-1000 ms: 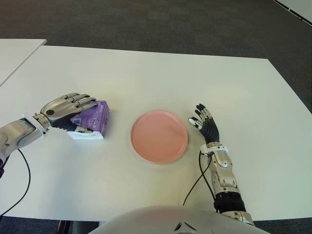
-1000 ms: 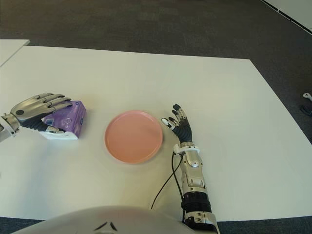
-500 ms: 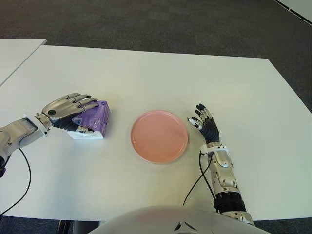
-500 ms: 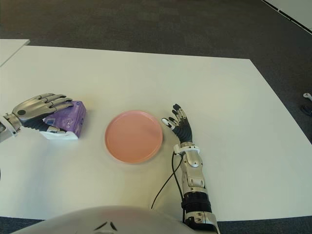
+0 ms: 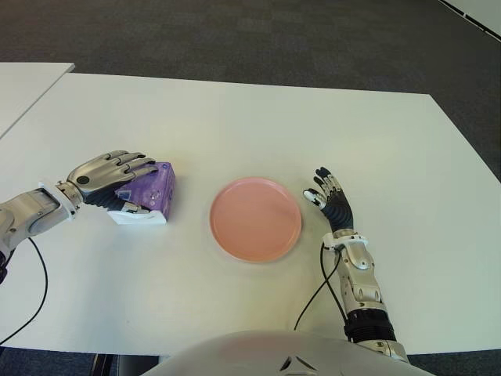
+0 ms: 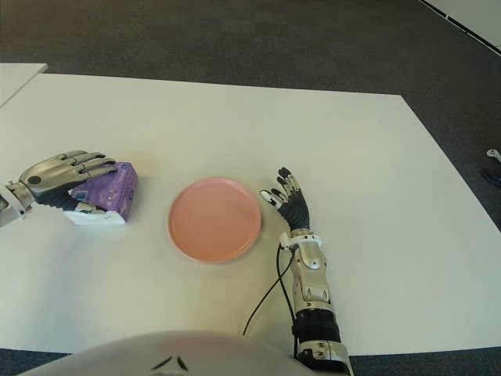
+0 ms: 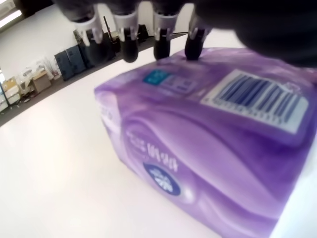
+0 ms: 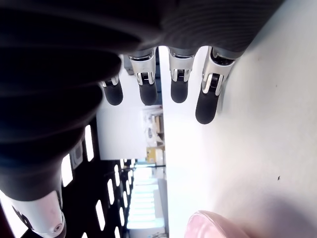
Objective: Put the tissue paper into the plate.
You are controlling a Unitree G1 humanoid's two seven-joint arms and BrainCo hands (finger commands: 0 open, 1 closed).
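Note:
The tissue paper is a purple pack (image 5: 153,190) with a white end, lying on the white table (image 5: 274,125) to the left of the pink plate (image 5: 255,218). My left hand (image 5: 135,186) lies over it: the fingers (image 7: 128,40) reach across the pack's top (image 7: 198,148) and the thumb sits at its near side. The plate has nothing in it. My right hand (image 5: 329,196) shows just right of the plate with its fingers (image 8: 148,91) spread and holding nothing; the plate's rim (image 8: 218,225) appears in its wrist view.
A second white table (image 5: 23,86) stands at the far left, with a gap between the two. Dark carpet (image 5: 235,31) lies beyond the far edge. A black cable (image 5: 317,294) runs from my right forearm toward my body.
My left hand has stayed in place over the pack, its fingertips covering as much of the top as before. The pack, the plate and my right hand have not moved.

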